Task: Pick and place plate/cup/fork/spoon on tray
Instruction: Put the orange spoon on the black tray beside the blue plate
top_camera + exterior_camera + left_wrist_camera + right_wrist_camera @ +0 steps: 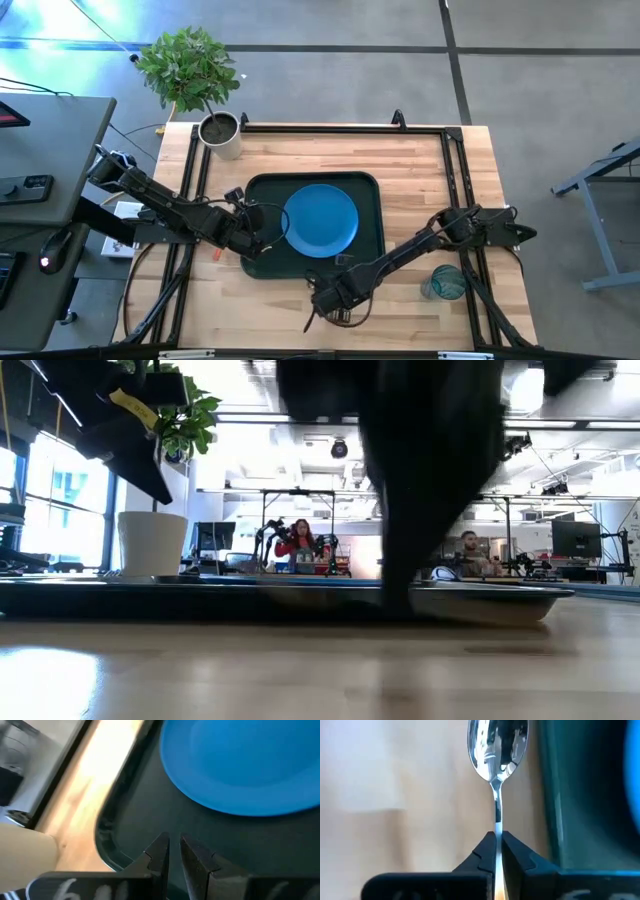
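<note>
The dark green tray [262, 192] lies mid-table, and the blue plate [320, 220] rests flat on it. My left gripper [174, 851] hovers over the tray's left part beside the plate [240, 765]; it is empty, its fingers nearly shut with a narrow gap. My right gripper [498, 842] is near the table's front edge, just in front of the tray [555, 795], shut on the spoon [497, 745]. It also shows in the high view [325, 300]. The teal cup [445, 283] stands on the table at the front right. I cannot make out the fork. My right gripper pinches the spoon's thin metal shaft [497, 822] between its two fingers, a little behind the bowl. The fingers lie along the spoon, and the bowl sticks out ahead of them, hollow side up, over the wood beside the tray's rim. I cannot tell whether the spoon is lifted.
A pale pot with a green plant [222, 135] stands at the table's far left corner. A black frame [340, 128] runs along the table's edges. There is bare wood right of the tray [415, 190]. People sit in the room beyond the table [300, 545].
</note>
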`<action>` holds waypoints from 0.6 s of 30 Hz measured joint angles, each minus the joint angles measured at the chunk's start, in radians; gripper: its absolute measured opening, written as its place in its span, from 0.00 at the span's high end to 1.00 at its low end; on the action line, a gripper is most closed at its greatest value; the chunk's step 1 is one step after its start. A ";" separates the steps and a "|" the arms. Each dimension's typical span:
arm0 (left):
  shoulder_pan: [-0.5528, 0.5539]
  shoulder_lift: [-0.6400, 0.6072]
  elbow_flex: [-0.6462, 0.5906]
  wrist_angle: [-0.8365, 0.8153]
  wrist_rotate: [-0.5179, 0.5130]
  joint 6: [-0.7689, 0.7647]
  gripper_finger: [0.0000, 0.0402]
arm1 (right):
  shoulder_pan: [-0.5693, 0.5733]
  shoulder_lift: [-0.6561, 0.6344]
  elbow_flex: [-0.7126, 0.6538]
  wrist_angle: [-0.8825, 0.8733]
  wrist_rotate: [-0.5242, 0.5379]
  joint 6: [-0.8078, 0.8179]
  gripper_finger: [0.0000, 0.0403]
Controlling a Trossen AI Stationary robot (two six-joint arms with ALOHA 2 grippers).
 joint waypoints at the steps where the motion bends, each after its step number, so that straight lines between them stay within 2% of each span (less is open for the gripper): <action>1: 0.000 0.000 0.000 0.003 0.014 0.000 0.91 | 0.006 -0.026 0.002 0.003 0.020 -0.008 0.99; 6: 0.000 0.000 0.000 0.020 0.046 -0.003 0.91 | 0.031 -0.088 0.003 -0.010 0.184 -0.014 0.99; 10: 0.000 0.000 0.000 0.020 0.024 -0.045 0.91 | 0.046 -0.111 0.007 -0.047 0.432 0.016 1.00; 12: 0.000 0.000 0.000 0.032 -0.034 -0.047 0.91 | 0.043 -0.110 -0.017 -0.079 0.535 0.060 1.00; 15: 0.000 0.000 0.000 0.090 -0.185 -0.012 0.91 | 0.012 -0.109 -0.090 -0.090 0.649 0.166 1.00; 18: 0.017 0.000 0.000 0.225 -0.271 0.078 0.87 | -0.038 -0.116 -0.151 -0.098 0.800 0.318 1.00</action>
